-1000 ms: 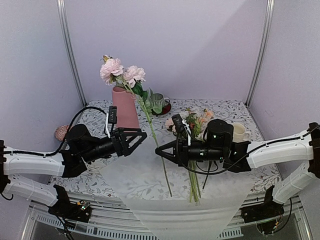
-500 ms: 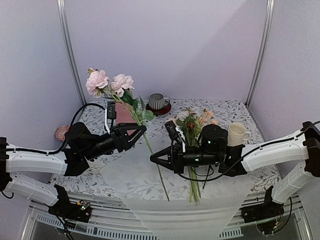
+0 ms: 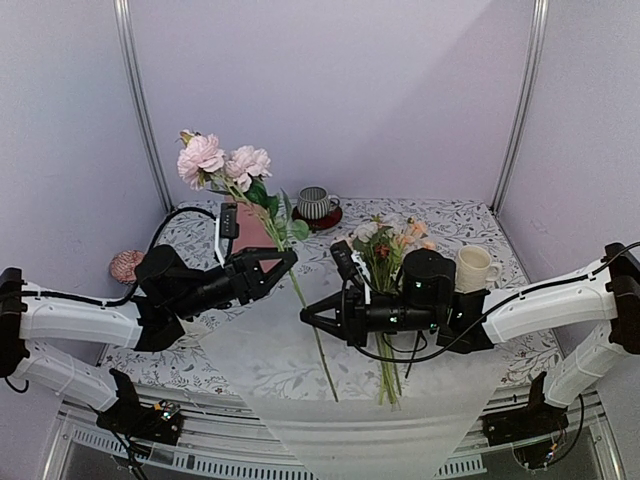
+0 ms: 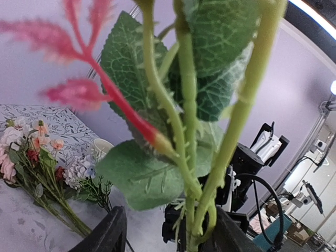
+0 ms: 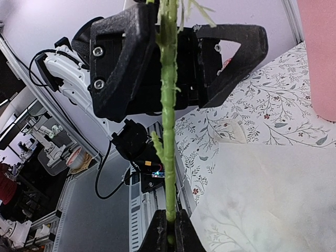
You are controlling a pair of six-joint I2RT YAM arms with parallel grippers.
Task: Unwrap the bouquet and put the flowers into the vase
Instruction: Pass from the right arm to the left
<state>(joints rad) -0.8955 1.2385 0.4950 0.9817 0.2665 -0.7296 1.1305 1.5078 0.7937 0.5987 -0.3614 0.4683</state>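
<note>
Top view: pink flower (image 3: 258, 195) is clamped low on its stem by right claw (image 3: 310, 317), tilted, with blooms up and left of the vase (image 3: 250, 230). Left claw (image 3: 283, 262) is set at the stem higher up. Other flowers (image 3: 385, 250) are laid on the surface (image 3: 470, 215), stems across the wrapping paper (image 3: 290, 370)

Left wrist: the gap is seen here. Stem sits between spread fingers (image 4: 113, 233), not pinched, so left claw is released

Right wrist: only here is the right claw's pinch seen close, clenched on the stem, with the vase at frame edge
</note>
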